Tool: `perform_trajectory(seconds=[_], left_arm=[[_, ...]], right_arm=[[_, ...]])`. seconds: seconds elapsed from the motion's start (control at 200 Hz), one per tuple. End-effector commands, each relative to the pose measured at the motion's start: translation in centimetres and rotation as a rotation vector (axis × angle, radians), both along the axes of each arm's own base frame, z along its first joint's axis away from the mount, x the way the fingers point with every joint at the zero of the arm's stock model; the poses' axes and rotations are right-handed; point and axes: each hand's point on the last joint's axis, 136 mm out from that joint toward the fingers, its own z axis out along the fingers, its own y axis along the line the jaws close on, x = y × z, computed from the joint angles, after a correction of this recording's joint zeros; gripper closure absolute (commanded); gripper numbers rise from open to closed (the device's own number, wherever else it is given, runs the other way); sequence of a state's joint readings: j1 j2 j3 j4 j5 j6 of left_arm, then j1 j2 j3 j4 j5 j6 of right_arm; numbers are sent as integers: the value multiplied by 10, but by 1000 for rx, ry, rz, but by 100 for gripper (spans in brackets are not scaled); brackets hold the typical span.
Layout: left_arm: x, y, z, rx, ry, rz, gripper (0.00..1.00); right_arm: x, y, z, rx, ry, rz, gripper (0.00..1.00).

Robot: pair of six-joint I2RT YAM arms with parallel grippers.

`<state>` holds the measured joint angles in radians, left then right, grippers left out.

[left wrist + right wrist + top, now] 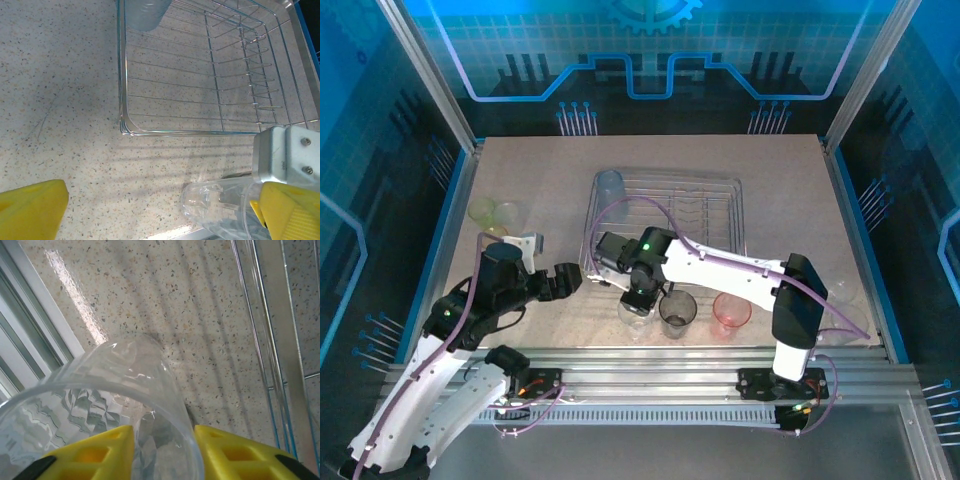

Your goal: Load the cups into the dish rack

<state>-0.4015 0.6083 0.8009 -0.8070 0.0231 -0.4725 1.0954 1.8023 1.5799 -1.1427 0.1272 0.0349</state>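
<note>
The silver wire dish rack (720, 195) (215, 75) lies mid-table, with a pale blue cup (609, 185) (145, 12) in its far left corner. Three cups stand in a row near the front edge: clear (635, 320) (220, 212) (110, 385), smoky grey (677, 312) and pink (730, 313). My right gripper (638, 298) (164, 440) points down over the clear cup, one yellow finger (90, 455) inside the rim and the other outside, closing on the wall. Two yellow-green cups (495, 214) sit at the far left. My left gripper (565, 280) (159, 212) hangs open beside the rack's near left corner.
A metal rail (650, 360) runs along the table's front edge, just in front of the row of cups. Blue-lit enclosure walls and posts (435, 90) surround the table. Bare speckled tabletop (540, 180) lies left of the rack.
</note>
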Motion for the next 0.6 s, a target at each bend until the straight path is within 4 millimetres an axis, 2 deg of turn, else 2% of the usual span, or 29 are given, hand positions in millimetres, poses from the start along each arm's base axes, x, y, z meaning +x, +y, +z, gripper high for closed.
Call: perform_trajectory(seconds=[0.0, 0.26, 0.445, 0.595], left_arm=[[-3, 3, -4, 13, 11, 11, 1], [-3, 2, -4, 10, 15, 3, 1], [-5, 4, -2, 15, 11, 9, 1], [-7, 11, 6, 19, -31, 33, 1]], right_arm=[[1, 2, 5, -22, -24, 15, 66], [4, 2, 6, -52, -74, 22, 86], [3, 3, 17, -37, -107, 21, 100], [4, 3, 31, 11, -130, -7, 100]])
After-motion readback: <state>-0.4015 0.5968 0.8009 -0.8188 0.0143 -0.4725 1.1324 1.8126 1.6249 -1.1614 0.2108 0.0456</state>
